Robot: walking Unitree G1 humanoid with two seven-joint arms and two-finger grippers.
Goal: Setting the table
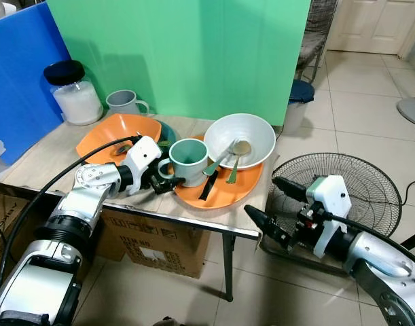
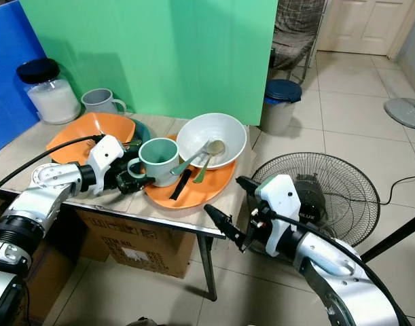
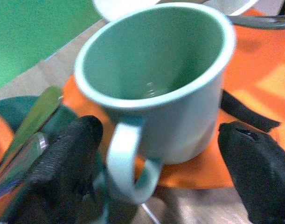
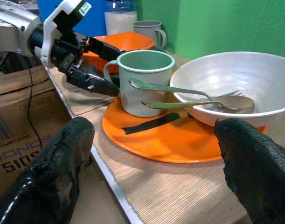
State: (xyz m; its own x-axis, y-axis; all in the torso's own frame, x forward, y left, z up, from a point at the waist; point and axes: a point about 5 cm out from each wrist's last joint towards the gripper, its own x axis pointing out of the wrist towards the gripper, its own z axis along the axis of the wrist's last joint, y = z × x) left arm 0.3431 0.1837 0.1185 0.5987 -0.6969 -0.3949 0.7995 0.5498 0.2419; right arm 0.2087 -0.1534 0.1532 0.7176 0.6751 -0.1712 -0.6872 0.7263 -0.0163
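Observation:
A pale green mug (image 1: 190, 159) stands upright on the near-left part of an orange plate (image 1: 227, 189). On the same plate sits a white bowl (image 1: 251, 136), with a fork (image 1: 219, 161) and a spoon (image 1: 238, 153) leaning out of it toward the mug. My left gripper (image 1: 168, 175) is open with its fingers on either side of the mug's handle (image 3: 126, 161). The right gripper (image 1: 261, 197) is open, off the table's front right corner and above the top, pointing at the plate. A black strip (image 1: 208, 185) lies on the plate.
An orange bowl (image 1: 115, 132) over a dark teal plate (image 1: 168, 132) sits left of the mug, with a grey mug (image 1: 123, 102) and a black-lidded jar (image 1: 75, 92) behind. A floor fan (image 1: 370, 183) lies to the right. Cardboard boxes (image 1: 159, 238) stand under the table.

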